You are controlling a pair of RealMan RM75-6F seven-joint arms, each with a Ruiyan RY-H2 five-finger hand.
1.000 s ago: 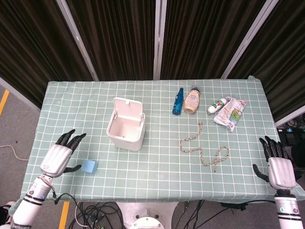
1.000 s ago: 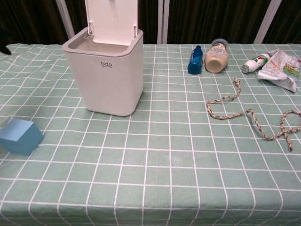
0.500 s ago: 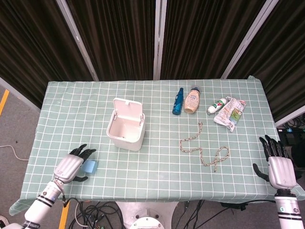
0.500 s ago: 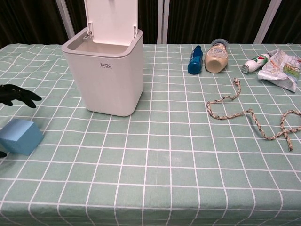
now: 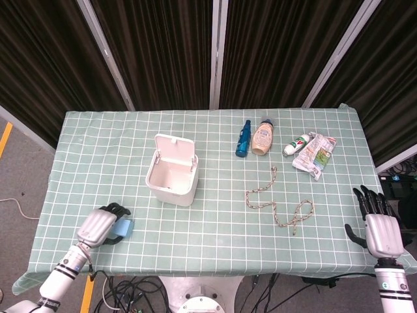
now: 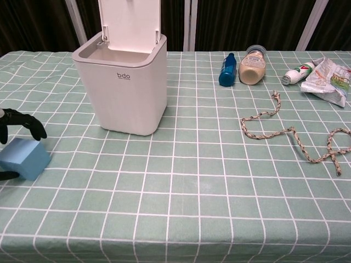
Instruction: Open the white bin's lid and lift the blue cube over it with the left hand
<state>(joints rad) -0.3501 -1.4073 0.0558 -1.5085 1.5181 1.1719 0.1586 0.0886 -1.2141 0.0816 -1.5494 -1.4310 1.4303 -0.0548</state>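
The white bin [image 5: 172, 171] [image 6: 122, 82] stands left of the table's middle, its lid [image 5: 176, 148] [image 6: 131, 19] tipped up and back, its inside showing. The blue cube [image 5: 125, 227] [image 6: 23, 158] rests on the cloth near the front left edge. My left hand [image 5: 103, 225] lies over the cube's left part. Its black fingers [image 6: 24, 120] curl over the far side and the thumb [image 6: 8, 175] presses the near side, so it grips the cube. My right hand [image 5: 380, 225] hangs off the table's right front corner, fingers apart, holding nothing.
A blue bottle [image 5: 243, 138], a tan jar [image 5: 262, 137], a small tube [image 5: 297, 143] and a crumpled packet [image 5: 315, 153] lie along the back right. A knotted rope [image 5: 277, 199] snakes across the right middle. Green checked cloth covers the table [image 5: 215, 235].
My left hand came down and right from beside the cube onto it, and its fingers curled in around it. The cube, the bin and my right hand stayed put.
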